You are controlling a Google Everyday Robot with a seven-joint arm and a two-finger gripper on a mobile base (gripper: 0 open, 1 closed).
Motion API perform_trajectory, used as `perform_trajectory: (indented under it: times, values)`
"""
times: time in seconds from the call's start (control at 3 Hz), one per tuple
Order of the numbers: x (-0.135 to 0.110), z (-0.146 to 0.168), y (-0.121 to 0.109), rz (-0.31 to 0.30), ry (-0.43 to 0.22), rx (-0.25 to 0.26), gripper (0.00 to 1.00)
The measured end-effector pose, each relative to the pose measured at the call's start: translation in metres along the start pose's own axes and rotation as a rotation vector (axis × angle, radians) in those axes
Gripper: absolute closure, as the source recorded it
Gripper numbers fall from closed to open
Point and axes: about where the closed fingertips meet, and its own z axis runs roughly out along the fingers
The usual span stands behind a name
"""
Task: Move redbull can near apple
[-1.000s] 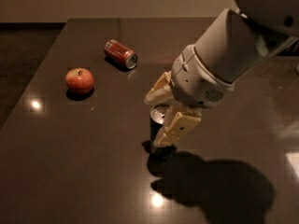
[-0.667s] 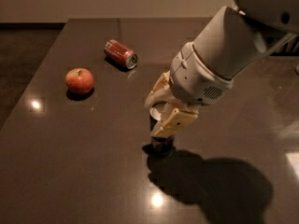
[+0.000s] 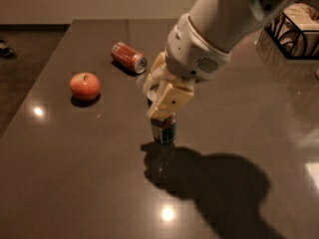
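Clutter I see
Red soda can lying sideways on the dark table; wire basket at far right.

White rounded robot arm, wide wrist collar with a small vent grille, ending in a blocky cream gripper clasping the slim dark redbull can.

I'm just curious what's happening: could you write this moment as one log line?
claw: gripping blue can, mid-table | apple: to its left, apart | red can: lying behind
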Motion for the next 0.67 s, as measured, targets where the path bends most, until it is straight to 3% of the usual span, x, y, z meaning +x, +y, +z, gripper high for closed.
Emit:
perform_trajectory:
  times: [0.67]
  values:
    - [-0.041,0.003,-0.06,0.07,-0.064,0.047,1.0]
